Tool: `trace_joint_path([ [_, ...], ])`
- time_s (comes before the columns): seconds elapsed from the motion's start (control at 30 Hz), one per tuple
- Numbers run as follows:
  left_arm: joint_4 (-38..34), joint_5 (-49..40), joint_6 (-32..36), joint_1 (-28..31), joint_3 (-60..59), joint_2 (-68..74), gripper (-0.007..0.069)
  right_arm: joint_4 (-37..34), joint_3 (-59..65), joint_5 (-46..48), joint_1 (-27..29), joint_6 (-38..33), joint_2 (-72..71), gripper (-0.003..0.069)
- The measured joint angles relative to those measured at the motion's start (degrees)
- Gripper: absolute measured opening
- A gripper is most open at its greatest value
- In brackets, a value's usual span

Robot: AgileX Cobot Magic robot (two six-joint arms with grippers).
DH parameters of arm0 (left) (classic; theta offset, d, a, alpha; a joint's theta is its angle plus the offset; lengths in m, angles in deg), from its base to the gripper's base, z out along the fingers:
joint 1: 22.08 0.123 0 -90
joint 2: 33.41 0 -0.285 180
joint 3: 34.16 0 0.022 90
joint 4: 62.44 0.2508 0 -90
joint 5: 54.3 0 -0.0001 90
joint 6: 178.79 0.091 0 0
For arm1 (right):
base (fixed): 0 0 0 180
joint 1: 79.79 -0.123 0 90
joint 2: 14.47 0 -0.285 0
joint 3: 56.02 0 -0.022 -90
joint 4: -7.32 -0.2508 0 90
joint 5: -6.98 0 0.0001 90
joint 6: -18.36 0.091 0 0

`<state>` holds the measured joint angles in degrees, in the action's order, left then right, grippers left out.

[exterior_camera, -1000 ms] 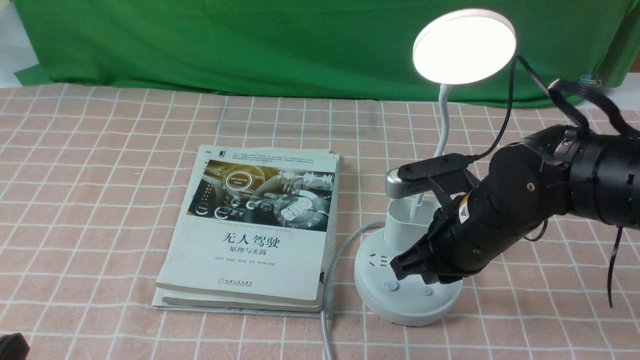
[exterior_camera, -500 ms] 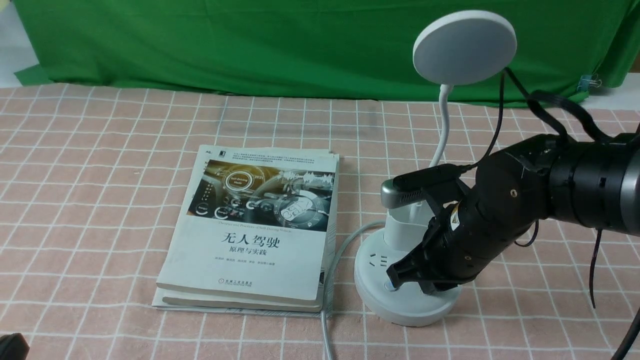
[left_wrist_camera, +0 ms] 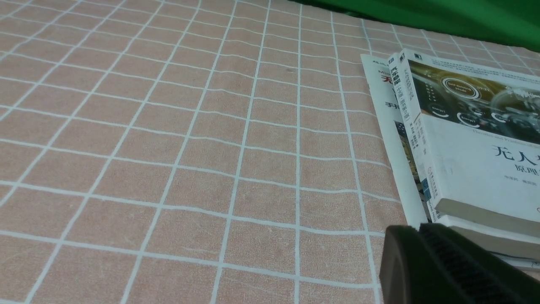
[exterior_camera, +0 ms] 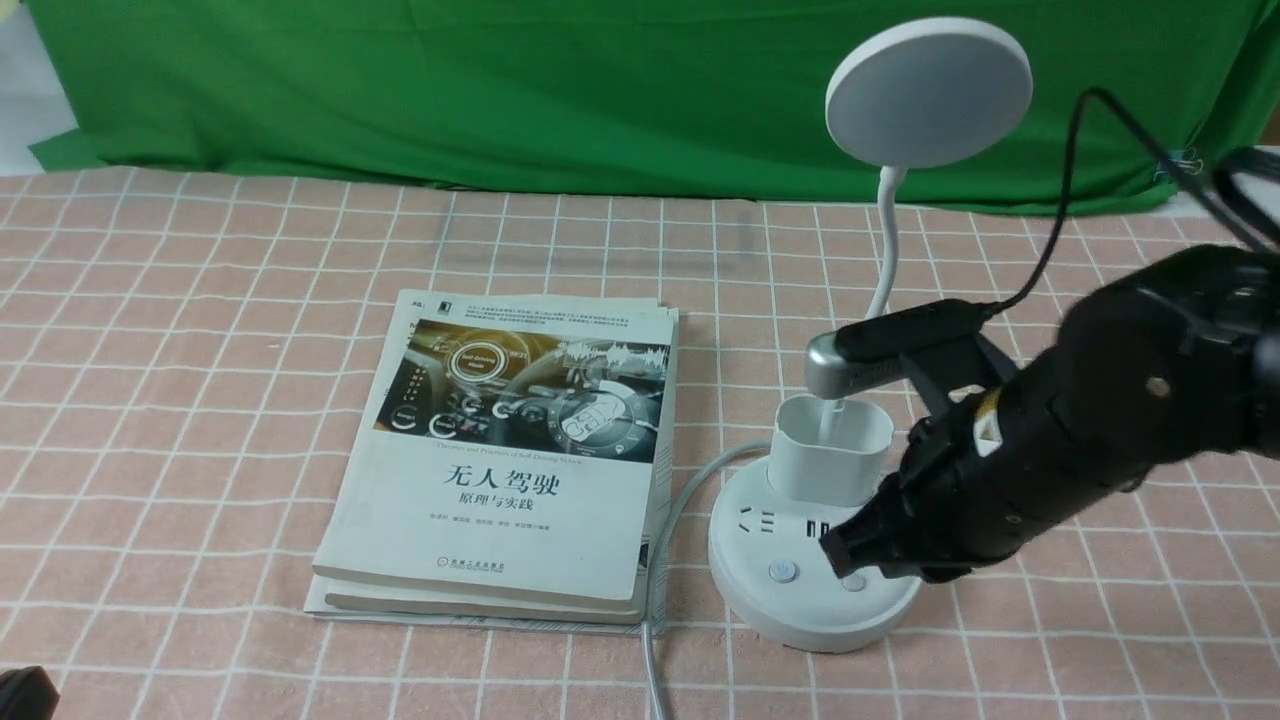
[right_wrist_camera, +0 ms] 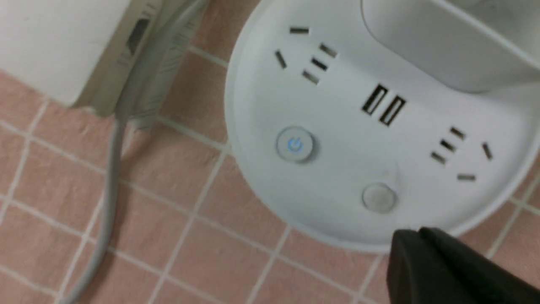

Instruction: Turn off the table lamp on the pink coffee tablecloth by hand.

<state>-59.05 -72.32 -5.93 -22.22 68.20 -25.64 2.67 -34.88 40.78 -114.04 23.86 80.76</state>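
The white table lamp (exterior_camera: 815,540) stands on the pink coffee tablecloth (exterior_camera: 200,350). Its round disc head (exterior_camera: 928,92) is dark. The base shows a blue-lit power button (exterior_camera: 781,571) and a plain button (exterior_camera: 853,582); both also show in the right wrist view, the power button (right_wrist_camera: 295,144) and the plain button (right_wrist_camera: 379,197). My right gripper (exterior_camera: 838,549), the hand, is shut and empty, hovering just above the base's front right, near the plain button. In the right wrist view the gripper (right_wrist_camera: 415,234) is at the base's rim. My left gripper (left_wrist_camera: 417,230) is shut and empty, low over the cloth.
A stack of books (exterior_camera: 510,460) lies left of the lamp, also in the left wrist view (left_wrist_camera: 472,139). The lamp's grey cord (exterior_camera: 665,560) runs between books and base toward the front edge. A green backdrop cloth (exterior_camera: 500,90) hangs at the back.
The lamp head was lit a second ago and went dark half a second ago as my right gripper pressed down on the base. The gripper has since lifted and drawn back to the right.
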Motion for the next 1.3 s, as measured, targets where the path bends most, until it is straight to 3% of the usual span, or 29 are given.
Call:
trace_joint_path([
  [0.33,0.0,0.0,0.0,0.0,0.0,0.0,0.0006,0.0,10.1,6.3,0.0,-0.6,-23.2,0.0062],
  [0.7,0.0,0.0,0.0,0.0,0.0,0.0,0.0006,0.6,10.2,2.4,0.0,-0.6,-34.2,0.0087],
  [0.87,0.0,0.0,0.0,0.0,0.0,0.0,0.0006,3.6,13.2,0.3,1.5,-0.6,-37.7,0.0039],
  [1.13,0.0,0.0,0.0,0.0,0.0,0.0,0.0006,4.7,37.1,-15.9,18.2,-0.6,-59.5,0.0038],
  [1.3,0.0,0.0,0.0,0.0,0.0,0.0,0.0006,5.0,51.4,-22.4,24.3,-0.8,-73.6,0.0040],
])
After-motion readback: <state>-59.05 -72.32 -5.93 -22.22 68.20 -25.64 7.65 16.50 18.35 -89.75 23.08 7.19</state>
